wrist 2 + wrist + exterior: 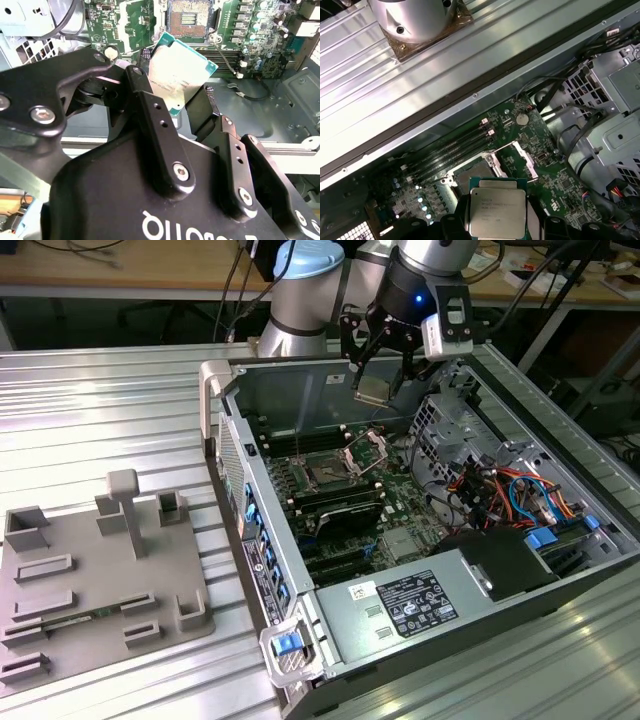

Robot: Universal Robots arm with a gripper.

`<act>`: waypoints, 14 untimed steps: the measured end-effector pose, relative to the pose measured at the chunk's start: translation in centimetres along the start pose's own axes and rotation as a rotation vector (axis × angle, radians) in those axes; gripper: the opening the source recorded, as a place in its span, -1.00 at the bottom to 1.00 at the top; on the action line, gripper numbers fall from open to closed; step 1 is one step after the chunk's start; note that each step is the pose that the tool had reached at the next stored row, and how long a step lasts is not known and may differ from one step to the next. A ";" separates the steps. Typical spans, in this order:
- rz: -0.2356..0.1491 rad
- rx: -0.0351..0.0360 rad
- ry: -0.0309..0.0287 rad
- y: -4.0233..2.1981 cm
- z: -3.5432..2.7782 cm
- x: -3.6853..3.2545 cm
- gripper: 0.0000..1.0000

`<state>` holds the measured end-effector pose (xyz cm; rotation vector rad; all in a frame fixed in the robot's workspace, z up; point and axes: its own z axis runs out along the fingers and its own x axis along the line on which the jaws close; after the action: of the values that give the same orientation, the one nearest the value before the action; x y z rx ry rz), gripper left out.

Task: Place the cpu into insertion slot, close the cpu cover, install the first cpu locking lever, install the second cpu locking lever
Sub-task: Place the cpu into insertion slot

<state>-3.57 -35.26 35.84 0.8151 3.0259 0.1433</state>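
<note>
Second wrist view: my gripper (171, 81) is clamped on the cpu (180, 60), a finger (150, 110) on each opposite edge, leaving its face and far edge free for seating. The slot (190, 20) lies beyond my jaws, well apart and uncovered. In the exterior view the cover (366, 448) stands tilted up beside the slot, so the opening is unobstructed. The case walls (290, 380) sit well off; I judge ample room around my jaws.
</note>
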 end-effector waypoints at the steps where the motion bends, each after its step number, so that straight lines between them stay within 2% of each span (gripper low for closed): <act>1: 0.006 -0.0001 -0.0005 0.00 0.00 0.00 0.09; 14: 0.051 -0.0010 -0.0046 0.00 0.02 0.00 0.09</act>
<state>-3.57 -35.26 35.83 0.8913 3.0019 0.1430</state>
